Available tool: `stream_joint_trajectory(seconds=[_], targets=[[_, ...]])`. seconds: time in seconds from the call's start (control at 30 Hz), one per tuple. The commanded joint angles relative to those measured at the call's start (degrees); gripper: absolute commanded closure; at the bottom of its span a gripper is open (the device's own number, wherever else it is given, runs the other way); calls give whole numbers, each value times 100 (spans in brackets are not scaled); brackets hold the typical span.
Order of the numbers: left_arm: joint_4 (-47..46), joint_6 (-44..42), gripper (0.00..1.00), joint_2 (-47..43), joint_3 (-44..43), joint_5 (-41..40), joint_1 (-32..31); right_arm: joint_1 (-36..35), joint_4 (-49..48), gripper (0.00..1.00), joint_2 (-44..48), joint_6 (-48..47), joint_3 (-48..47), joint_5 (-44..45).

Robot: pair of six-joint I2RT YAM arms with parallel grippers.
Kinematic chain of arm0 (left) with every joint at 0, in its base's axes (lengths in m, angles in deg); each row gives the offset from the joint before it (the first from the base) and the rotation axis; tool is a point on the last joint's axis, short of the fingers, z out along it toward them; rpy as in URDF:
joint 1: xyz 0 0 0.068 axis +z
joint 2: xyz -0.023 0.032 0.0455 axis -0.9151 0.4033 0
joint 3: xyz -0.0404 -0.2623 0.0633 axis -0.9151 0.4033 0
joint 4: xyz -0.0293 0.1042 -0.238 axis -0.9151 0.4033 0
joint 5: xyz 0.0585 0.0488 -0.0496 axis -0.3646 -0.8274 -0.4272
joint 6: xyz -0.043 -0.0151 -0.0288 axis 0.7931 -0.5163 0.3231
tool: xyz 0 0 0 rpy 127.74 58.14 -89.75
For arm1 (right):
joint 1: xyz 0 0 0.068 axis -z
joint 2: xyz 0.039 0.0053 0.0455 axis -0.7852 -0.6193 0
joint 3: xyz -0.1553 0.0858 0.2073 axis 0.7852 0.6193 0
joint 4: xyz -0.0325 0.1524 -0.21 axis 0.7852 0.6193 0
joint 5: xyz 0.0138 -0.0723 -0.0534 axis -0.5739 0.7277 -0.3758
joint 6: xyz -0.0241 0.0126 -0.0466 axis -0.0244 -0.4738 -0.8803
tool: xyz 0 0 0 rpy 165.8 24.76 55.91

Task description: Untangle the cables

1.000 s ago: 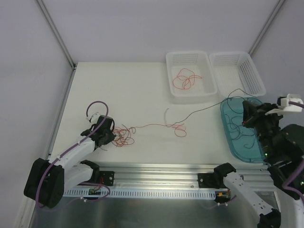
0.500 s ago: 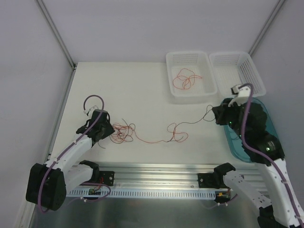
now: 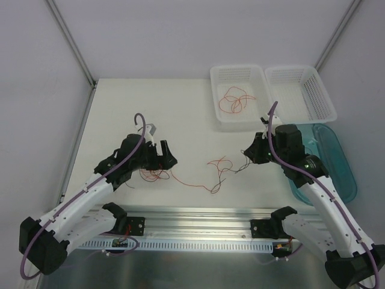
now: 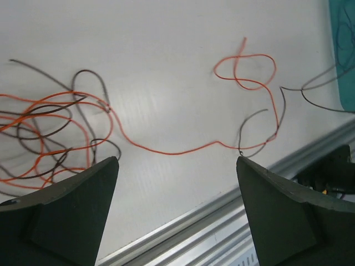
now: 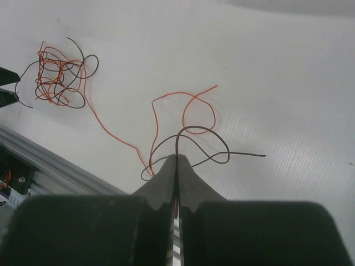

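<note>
Top external: table (image 3: 180, 114) layout as a second ago; both arms swung inward. Then right gripper (image 3: 249, 154) was over teal tray (image 3: 340, 168); now mid-table, jaws pressed together, pinching dark strand (image 5: 195, 129). Meanwhile left gripper (image 3: 161, 155) released tangle (image 3: 151, 174); jaws now spread, tangle just beside. Judgement: pull slackened, dark strand not yet free of red strand (image 4: 177, 151). Right wrist alone shows pinch. Left wrist alone shows nothing held between fingers.

I see a white table (image 3: 180, 120) bearing tangled red-orange and dark cables (image 3: 153, 174), two white baskets (image 3: 243, 124) at the far right, and a teal tray (image 3: 341, 168) nearer.
</note>
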Motion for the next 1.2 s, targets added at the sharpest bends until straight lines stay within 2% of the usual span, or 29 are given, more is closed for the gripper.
stream_joint_trajectory(seconds=[0.0,0.13,0.27,0.33,0.57,0.73,1.0,1.17], targets=[[-248,-312,11,309,-389,169,-650,-31,-247,99,79,72,-204,-290],[-705,223,12,907,-477,143,-1187,-57,-203,99,149,72,-248,-386],[-1399,1495,14,1575,-416,-41,-1608,-127,-229,99,254,116,-170,-395],[-1926,1709,15,1778,-460,-86,-1758,-163,-247,99,298,133,-143,-369],[-2094,622,16,2876,-996,309,-2409,-180,-150,99,456,81,-143,-290],[-2297,31,17,3123,-996,178,-2865,-189,-159,99,536,107,-160,-342],[-2367,1735,25,3422,-1171,-1121,-2857,-242,-212,99,597,177,-82,-439],[-2428,2360,28,3782,-1523,-1334,-2831,-347,-229,99,606,221,6,-457]])
